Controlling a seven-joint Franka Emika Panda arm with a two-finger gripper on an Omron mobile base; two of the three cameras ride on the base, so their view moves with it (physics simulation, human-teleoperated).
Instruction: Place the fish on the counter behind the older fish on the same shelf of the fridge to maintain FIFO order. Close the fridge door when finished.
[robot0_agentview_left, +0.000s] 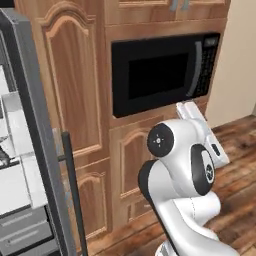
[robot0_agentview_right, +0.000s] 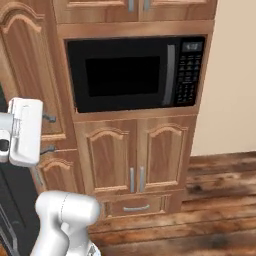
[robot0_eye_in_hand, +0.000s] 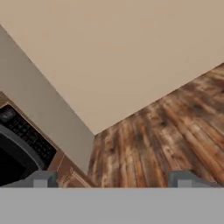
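Grey gripper (robot0_eye_in_hand: 112, 178) wide apart, holding nothing

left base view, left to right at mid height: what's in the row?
Fridge shelf → open fridge door, seen edge-on → its bar handle → tall wooden cabinet door → black microwave → robot arm → beige wall.
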